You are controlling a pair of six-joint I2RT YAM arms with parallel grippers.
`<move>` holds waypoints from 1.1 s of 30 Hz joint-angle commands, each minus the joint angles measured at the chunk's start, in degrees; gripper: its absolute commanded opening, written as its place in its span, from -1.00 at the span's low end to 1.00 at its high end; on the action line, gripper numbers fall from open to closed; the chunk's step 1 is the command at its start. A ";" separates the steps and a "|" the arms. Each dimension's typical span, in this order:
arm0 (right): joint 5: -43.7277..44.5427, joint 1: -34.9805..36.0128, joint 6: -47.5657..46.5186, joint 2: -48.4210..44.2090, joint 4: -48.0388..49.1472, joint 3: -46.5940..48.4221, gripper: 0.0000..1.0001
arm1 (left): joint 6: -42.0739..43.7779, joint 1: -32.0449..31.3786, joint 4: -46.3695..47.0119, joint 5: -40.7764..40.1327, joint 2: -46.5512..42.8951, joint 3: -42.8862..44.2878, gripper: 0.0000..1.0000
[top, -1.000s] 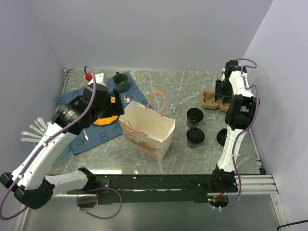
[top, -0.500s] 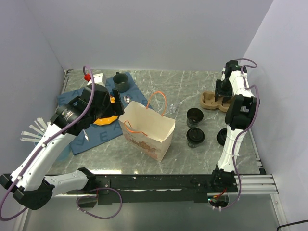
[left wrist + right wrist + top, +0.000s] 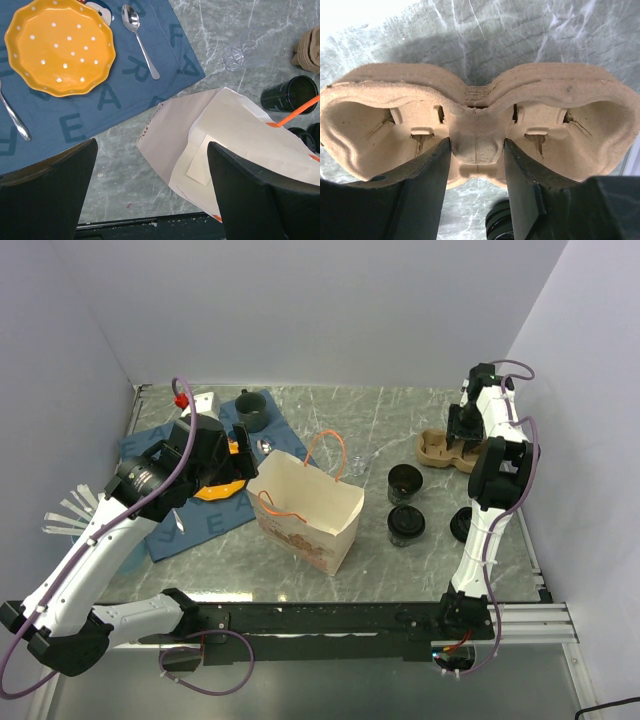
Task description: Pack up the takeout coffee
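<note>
Right tool (image 3: 476, 146) points down, part open around pulp tray (image 3: 580, 125) centre.

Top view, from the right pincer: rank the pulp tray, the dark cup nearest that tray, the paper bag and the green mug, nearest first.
1. pulp tray: at the right pincer itself, far right.
2. dark cup: just left of the tray, toward the arms.
3. paper bag: table centre.
4. green mug: back left.
</note>
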 commanded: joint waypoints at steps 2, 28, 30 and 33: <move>0.77 0.13 0.40 -2.06 -0.61 3.79 0.10 | -1.13 0.06 1.09 0.57 -1.06 -0.10 0.96; 0.24 -0.22 0.40 0.31 0.44 4.41 0.14 | -2.89 0.06 1.00 1.45 -2.20 -1.07 0.96; -0.02 -0.31 0.40 0.40 0.44 4.50 0.12 | -2.98 0.06 1.26 1.45 -2.03 -1.16 0.96; -0.28 -0.48 0.40 0.48 0.35 4.50 0.11 | -3.15 0.06 1.35 1.62 -1.94 -1.16 0.96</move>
